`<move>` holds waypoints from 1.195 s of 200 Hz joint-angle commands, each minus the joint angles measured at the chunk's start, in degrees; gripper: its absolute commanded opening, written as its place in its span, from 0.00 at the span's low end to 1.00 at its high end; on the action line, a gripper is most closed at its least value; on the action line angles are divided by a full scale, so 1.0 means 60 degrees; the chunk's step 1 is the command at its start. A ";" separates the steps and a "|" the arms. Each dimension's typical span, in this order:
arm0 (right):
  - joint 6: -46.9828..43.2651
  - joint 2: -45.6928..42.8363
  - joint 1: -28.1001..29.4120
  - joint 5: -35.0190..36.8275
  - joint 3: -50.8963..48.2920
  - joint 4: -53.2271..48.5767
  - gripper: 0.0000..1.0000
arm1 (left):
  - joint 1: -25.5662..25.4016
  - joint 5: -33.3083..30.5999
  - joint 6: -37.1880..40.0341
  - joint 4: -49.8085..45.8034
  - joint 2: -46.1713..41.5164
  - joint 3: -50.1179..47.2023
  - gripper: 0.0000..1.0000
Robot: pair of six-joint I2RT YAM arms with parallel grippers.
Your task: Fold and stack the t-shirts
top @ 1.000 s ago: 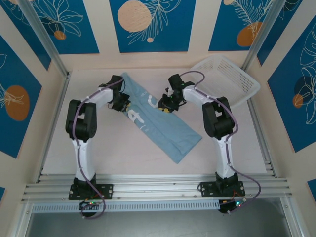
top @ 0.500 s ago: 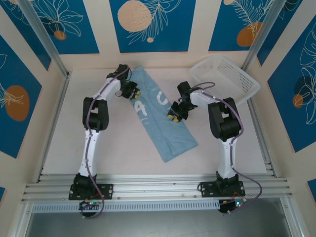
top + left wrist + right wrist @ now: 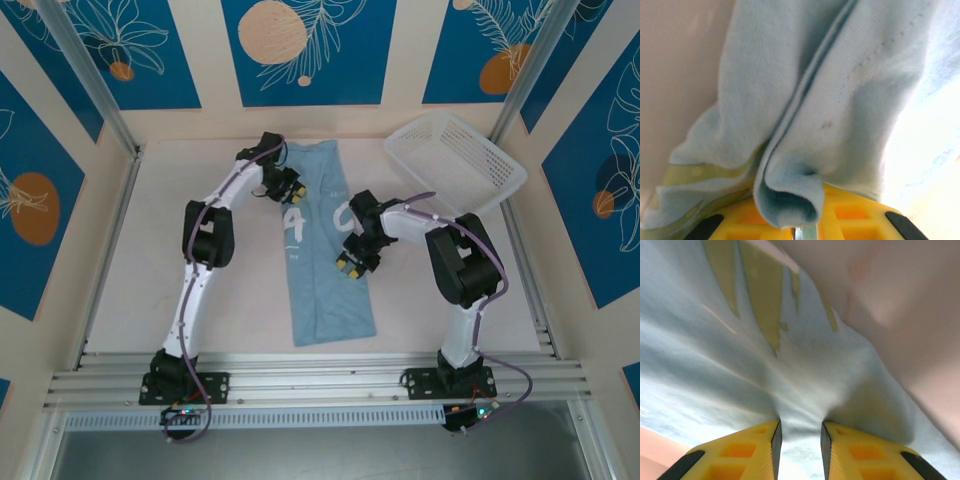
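The light sky-blue t-shirt (image 3: 325,290), folded into a long strip with white lettering near its far end, lies almost straight from far to near in mid-table. My left gripper (image 3: 288,187) holds its far left edge. In the left wrist view a rolled fold of the t-shirt (image 3: 850,100) is pinched in my left gripper (image 3: 797,231). My right gripper (image 3: 350,262) sits on the strip's right edge, about halfway down. The right wrist view shows the t-shirt (image 3: 790,365) bunched between the yellow fingers (image 3: 740,455) of my right gripper (image 3: 800,450).
A white perforated basket (image 3: 460,160) stands tilted at the back right, close to the right arm's elbow. Bare table (image 3: 180,290) lies left and right of the strip. The enclosure walls ring the table on three sides.
The strip has swung from a diagonal to nearly straight. My left gripper moved farther back and right with its edge; my right gripper moved nearer with the other edge.
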 commanded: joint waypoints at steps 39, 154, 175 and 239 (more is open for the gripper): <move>0.0554 0.0676 -0.0035 -0.0380 0.0658 0.0463 0.29 | 0.0224 0.0011 0.0494 -0.0365 0.1294 0.1272 0.20; -0.0279 -0.2553 -0.0360 -0.0213 -0.0724 -0.0003 0.38 | -0.0086 -0.1245 0.2364 -0.0729 -0.4481 -0.3400 0.54; -0.1321 -0.3674 -0.0577 -0.0670 -0.1969 0.0060 0.43 | -0.0608 -0.0202 0.2162 -0.0268 -0.6589 -0.7468 0.51; -0.3588 -0.5027 -0.0893 -0.2047 -0.4075 -0.0290 0.51 | -0.3157 0.1467 -0.0367 0.2154 -1.0659 -1.5158 0.54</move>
